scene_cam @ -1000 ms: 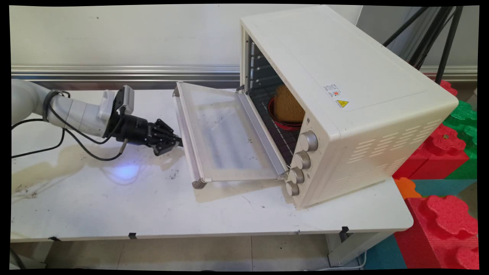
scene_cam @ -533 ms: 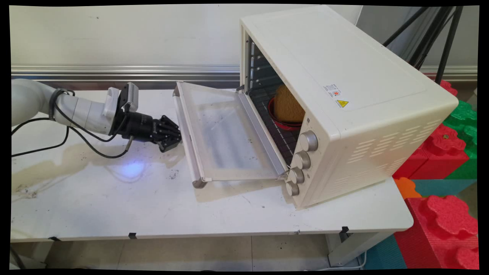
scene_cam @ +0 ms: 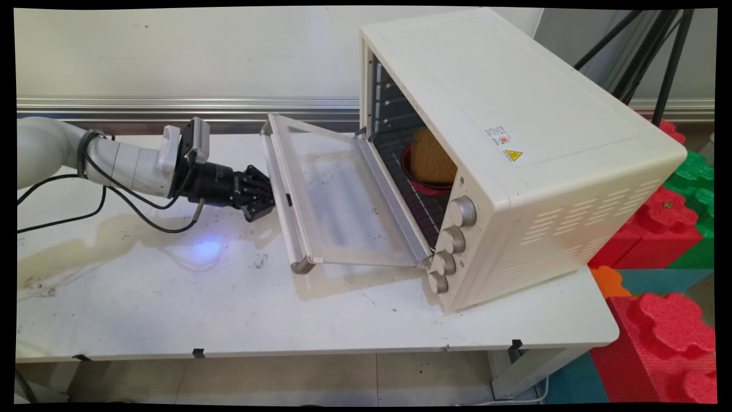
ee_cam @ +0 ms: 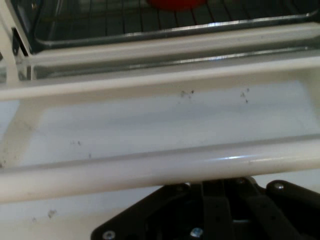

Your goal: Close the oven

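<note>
We see the gripper pressed against the handle of the oven door, at nine o'clock from the oven; it is closed. The door looks stiff, hinged and glass-fronted, and we judge the handle the best hold. Compared with a second ago, the door has tilted upward.

White arm, black cables, black end effector with silver screws.

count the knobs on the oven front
4, in one column on the oven front panel's right side: top, second, third, bottom. None appear hidden.
</note>
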Controlling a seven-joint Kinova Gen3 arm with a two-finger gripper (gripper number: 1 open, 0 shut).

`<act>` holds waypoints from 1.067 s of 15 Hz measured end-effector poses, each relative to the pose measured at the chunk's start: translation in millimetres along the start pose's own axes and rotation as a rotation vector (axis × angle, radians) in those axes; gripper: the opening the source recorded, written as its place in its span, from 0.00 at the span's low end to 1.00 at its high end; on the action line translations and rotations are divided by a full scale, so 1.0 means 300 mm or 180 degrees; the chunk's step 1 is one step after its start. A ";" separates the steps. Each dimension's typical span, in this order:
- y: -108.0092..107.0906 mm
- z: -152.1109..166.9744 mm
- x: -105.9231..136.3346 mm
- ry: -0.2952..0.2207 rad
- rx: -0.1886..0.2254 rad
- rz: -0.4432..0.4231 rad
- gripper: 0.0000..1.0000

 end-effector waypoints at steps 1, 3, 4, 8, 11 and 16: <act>0.000 -0.001 0.009 0.0030 0.0005 0.0015 0.00; 0.001 -0.001 0.037 0.0108 0.0016 0.0048 0.00; 0.001 -0.001 0.050 0.0143 0.0021 0.0062 0.00; -0.006 0.002 0.102 0.0262 0.0054 0.0097 0.00; -0.014 0.006 0.141 0.0342 0.0079 0.0113 0.00; -0.032 0.028 0.215 0.0475 0.0113 0.0123 0.00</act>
